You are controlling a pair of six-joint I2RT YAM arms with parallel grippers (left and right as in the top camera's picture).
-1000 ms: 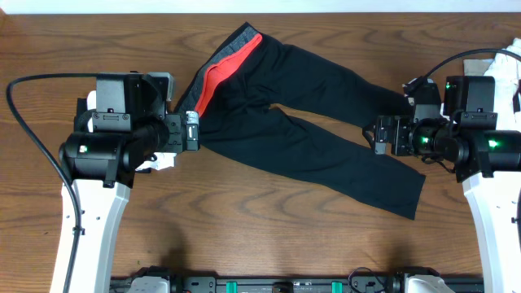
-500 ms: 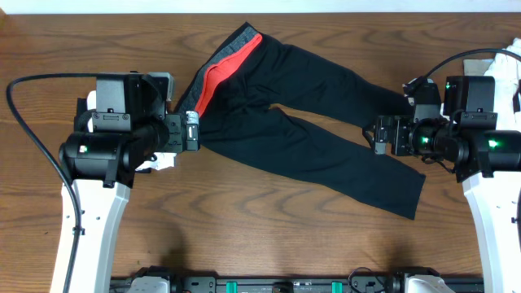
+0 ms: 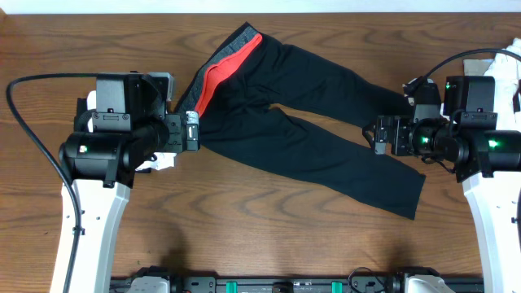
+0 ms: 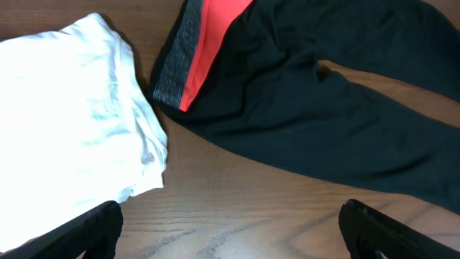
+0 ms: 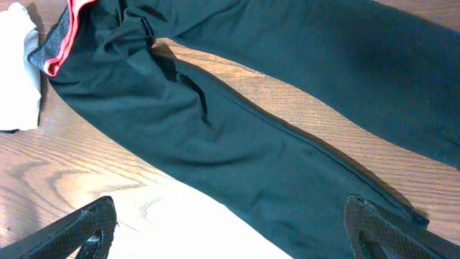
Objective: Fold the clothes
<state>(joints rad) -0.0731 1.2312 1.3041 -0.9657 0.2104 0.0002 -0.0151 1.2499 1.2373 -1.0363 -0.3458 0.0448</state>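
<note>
Long black trousers lie spread across the wooden table, their grey-and-red waistband at the upper left and the legs running down to the right. My left gripper hovers open beside the waistband's lower end, with only bare wood between its fingers. In the left wrist view the waistband lies ahead. My right gripper is open over the lower leg near its cuff. In the right wrist view the trouser leg lies under the open gripper.
A folded white garment lies left of the waistband, mostly hidden under my left arm in the overhead view. Another white garment sits at the table's far right edge, behind my right arm.
</note>
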